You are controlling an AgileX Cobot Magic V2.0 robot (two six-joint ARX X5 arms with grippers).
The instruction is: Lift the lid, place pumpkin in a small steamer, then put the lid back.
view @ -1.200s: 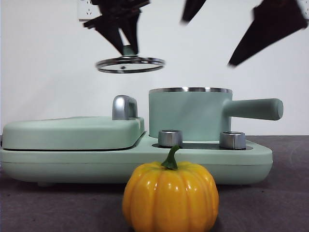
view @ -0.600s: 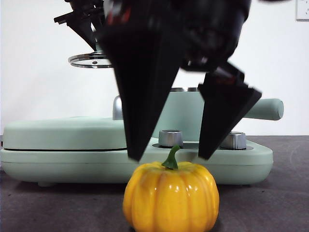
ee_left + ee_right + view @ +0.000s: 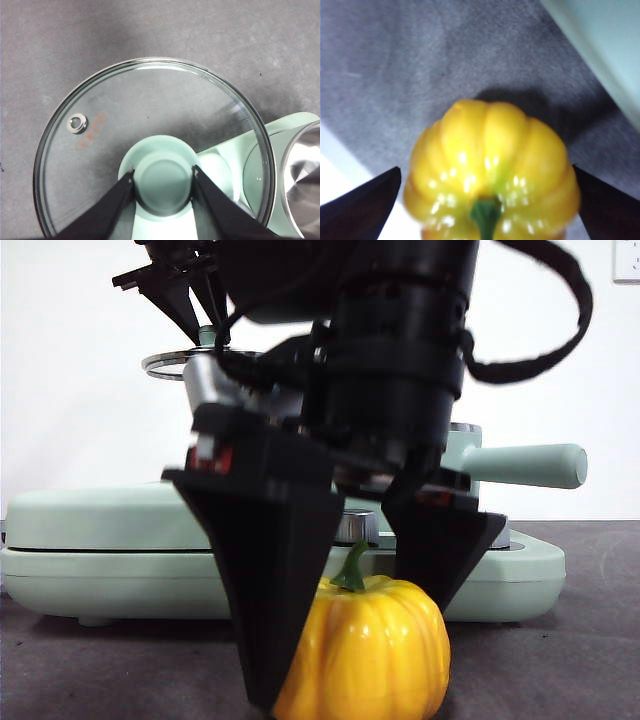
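right end effector (image 3: 350, 640) open astride pumpkin (image 3: 375, 650), left holding lid (image 3: 150, 150)

Mint-green grill base (image 3: 60, 570) with flat cover (image 3: 100, 515) on dark tabletop (image 3: 560, 670).

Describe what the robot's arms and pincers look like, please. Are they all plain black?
Mostly black. The right gripper has two broad, flat jaws tapering to blunt wedge points, fixed under a thick, round, ribbed black wrist. A black cable loops off that wrist, and a small red mark shows on the block above one jaw. The left gripper has slimmer, matte black jaws of the same pointed shape.
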